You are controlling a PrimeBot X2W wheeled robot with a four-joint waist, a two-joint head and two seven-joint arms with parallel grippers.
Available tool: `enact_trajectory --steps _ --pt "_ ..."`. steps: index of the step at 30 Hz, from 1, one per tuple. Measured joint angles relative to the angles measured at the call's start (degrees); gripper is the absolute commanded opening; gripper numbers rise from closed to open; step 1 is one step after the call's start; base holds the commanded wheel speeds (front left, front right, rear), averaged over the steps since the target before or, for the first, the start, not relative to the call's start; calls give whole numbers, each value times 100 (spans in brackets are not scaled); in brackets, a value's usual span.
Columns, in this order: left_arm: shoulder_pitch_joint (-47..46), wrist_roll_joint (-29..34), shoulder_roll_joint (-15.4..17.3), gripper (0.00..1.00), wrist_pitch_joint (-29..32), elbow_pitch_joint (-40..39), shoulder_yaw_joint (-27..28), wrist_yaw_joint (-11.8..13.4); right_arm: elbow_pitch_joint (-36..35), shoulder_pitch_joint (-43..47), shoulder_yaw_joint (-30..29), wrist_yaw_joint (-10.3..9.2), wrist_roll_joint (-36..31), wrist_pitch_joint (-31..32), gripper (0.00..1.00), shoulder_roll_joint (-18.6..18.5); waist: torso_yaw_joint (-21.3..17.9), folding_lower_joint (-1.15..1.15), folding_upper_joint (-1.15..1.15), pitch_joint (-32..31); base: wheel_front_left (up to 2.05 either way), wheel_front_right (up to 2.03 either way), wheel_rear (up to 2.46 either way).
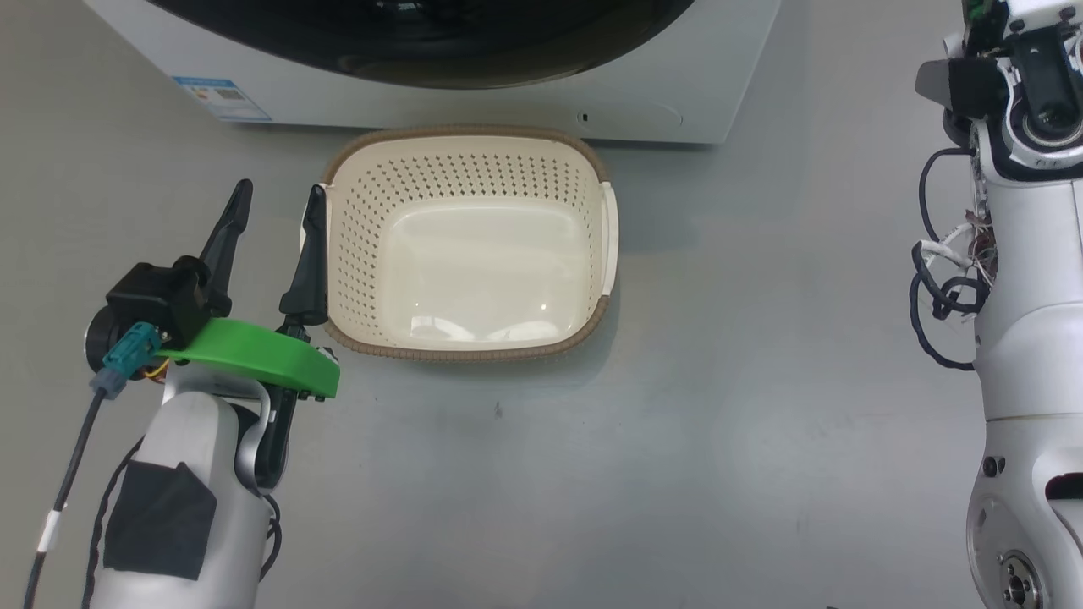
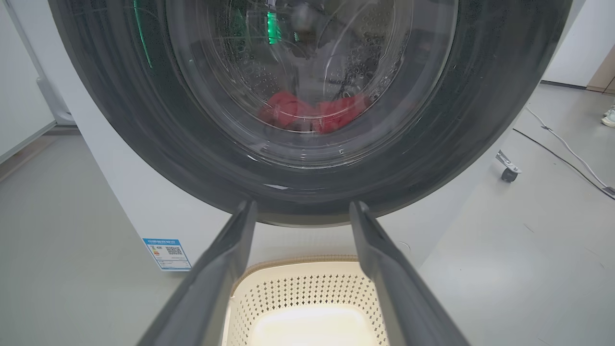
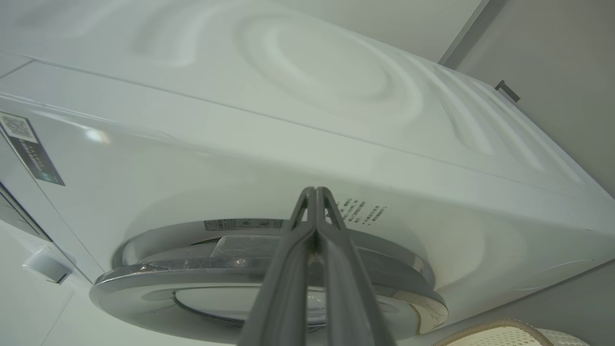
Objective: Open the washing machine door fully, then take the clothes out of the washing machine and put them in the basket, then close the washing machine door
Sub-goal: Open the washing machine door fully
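Washing machine door (image 2: 312, 72): appears shut against the front of the washing machine (image 1: 474, 106). Whether the latch is released cannot be told. The clothes (image 2: 314, 113) lie as a red heap at the bottom of the drum, visible through the glass bowl.

Step in hand, by judgement: the first one, opening the door. Nothing has been unloaded.

Right gripper (image 3: 315, 191): jaws pressed together, holding nothing, tips pointed at the door's edge near the printed sticker (image 3: 360, 211). Contact with the door cannot be confirmed. The next move likely calls for getting the tips behind the rim or onto its catch, then swinging the door through its full arc.

Basket (image 1: 465, 133): empty, on the floor (image 1: 677, 423) directly before the machine, below the door.

Left gripper (image 1: 279, 190): jaws wide apart, empty, just beside the basket's left rim and facing the door. Touching or not, I cannot tell.

Obstructions: the basket and the left gripper both sit close beneath the door, so the clearance of the swing should be watched.

Also noted: a blue label (image 1: 222, 97) low on the machine front, and a castor (image 2: 508, 170) and a cable (image 2: 562, 149) on the floor to one side, well apart from the work.
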Motion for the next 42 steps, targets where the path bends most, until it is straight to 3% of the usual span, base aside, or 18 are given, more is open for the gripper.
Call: enact_trajectory --steps 13,26,42 --pt "-383 -99 -87 100 0 -152 -88 -5 337 -860 508 -110 488 1106 0 -15 354 1 0 814 0 0 0" --pt "-554 -208 -154 100 -1 -275 -439 -8 680 -1350 532 -99 703 1179 0 -38 584 0 0 1282 0 0 0" --pt "-561 -304 -160 100 -1 -358 -477 -33 1101 -1639 873 9 1147 1348 0 -250 766 -1 0 1419 0 0 0"
